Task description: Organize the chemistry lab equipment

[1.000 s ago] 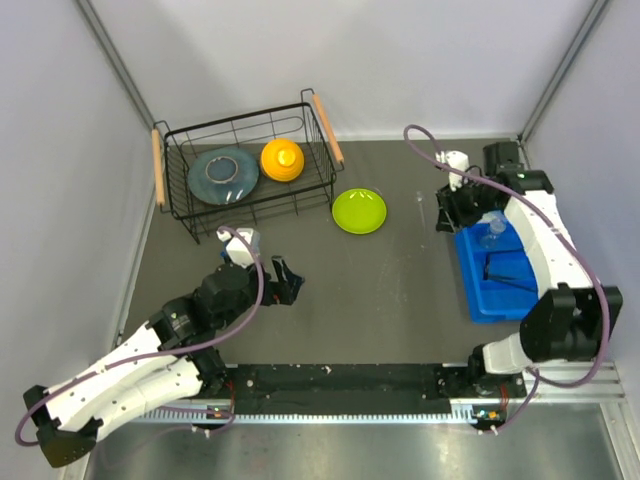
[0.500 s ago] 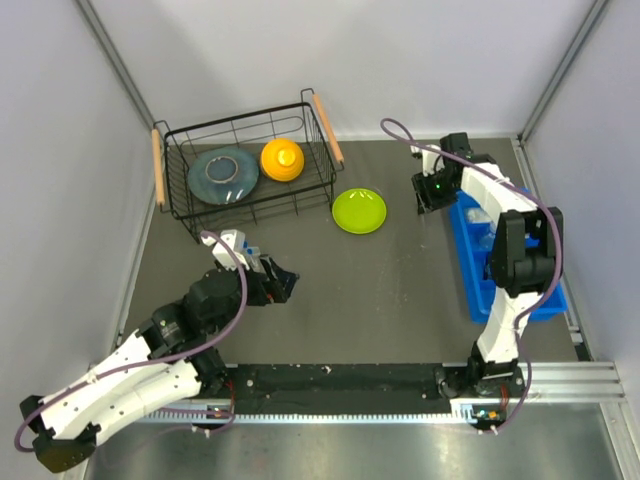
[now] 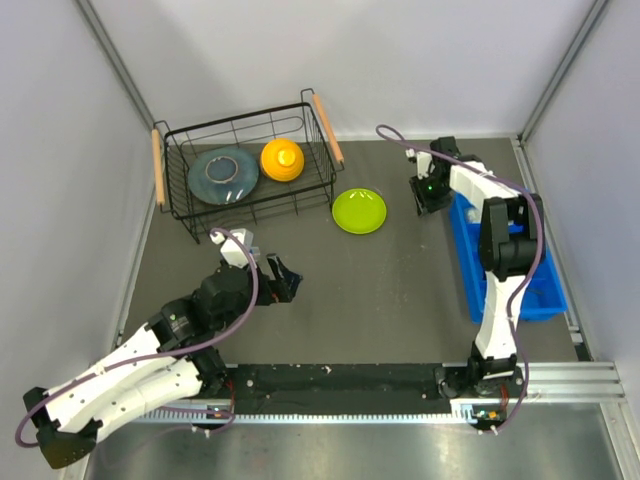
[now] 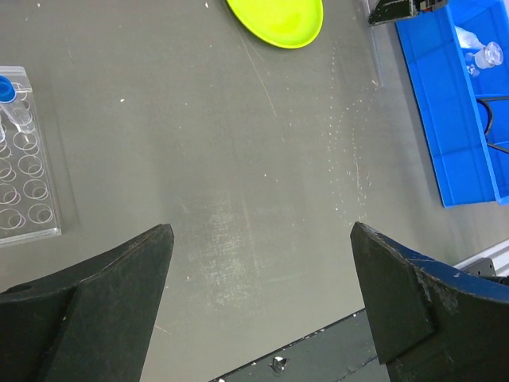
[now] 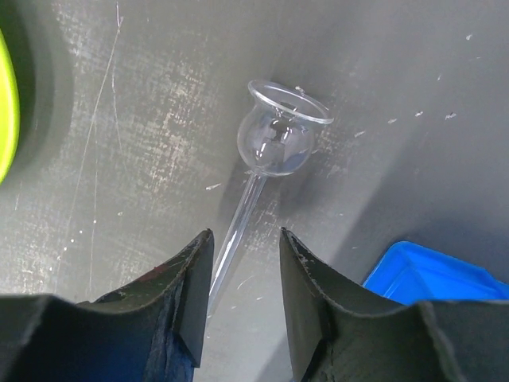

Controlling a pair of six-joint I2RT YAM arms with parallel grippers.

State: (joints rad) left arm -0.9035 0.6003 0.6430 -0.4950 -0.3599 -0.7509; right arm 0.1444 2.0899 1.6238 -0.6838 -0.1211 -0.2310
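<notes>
Thin glass rod (image 5: 270,147) with a round bulb and a flared mouth at one end lies flat on the dark grey table (image 3: 380,290), near its far right side. Its stem runs back between the fingers of the right gripper (image 5: 245,239), which hangs low over it with jaws partly apart, a gap on both sides and nothing clamped. Just beside it, to the right, sits a blue bin (image 5: 429,274). A lime-green plate (image 3: 359,211) rests to the left of the rod, apart from it.

On the near left of the table stands the clear plastic tube rack (image 4: 28,183), with one blue-capped test tube (image 4: 6,87) upright in a far hole. The left gripper (image 4: 261,231) hovers over bare table beside the rack, jaws spread wide and holding nothing.

At the far left, a black wire basket (image 3: 240,125) holds a grey plate (image 3: 222,176) and an orange bowl (image 3: 282,159).
</notes>
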